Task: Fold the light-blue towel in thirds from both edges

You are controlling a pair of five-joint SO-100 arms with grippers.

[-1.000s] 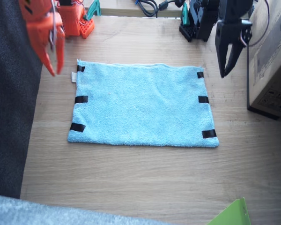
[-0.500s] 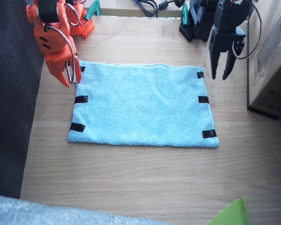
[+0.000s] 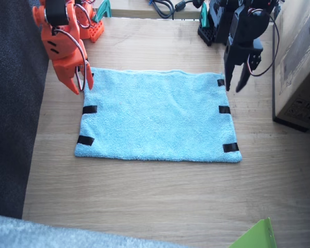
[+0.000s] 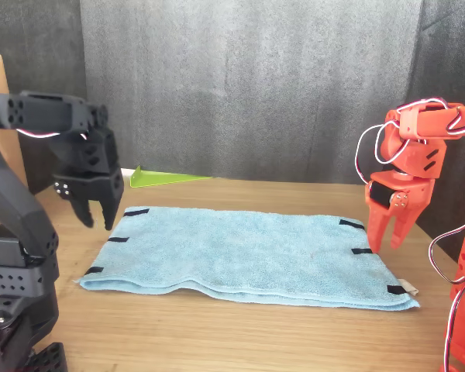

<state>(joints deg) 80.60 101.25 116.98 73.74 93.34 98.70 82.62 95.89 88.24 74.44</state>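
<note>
The light-blue towel lies flat and spread out on the wooden table, also seen in the front view. Black tape strips mark its two short edges. A small white tag sticks out at one corner. My right gripper, orange, points down just over the towel's far corner by that edge, open and holding nothing. My left gripper, black, hangs just above the opposite far corner, open and holding nothing.
A cardboard box stands close beside the left arm. Dark fabric borders the table on the right arm's side, grey-blue fabric lies at the near edge, and a green sheet corner shows there. Cables lie at the back.
The right gripper came down and inward to the towel's far corner. The left gripper dropped and shifted inward toward the opposite far corner. The towel has not moved.
</note>
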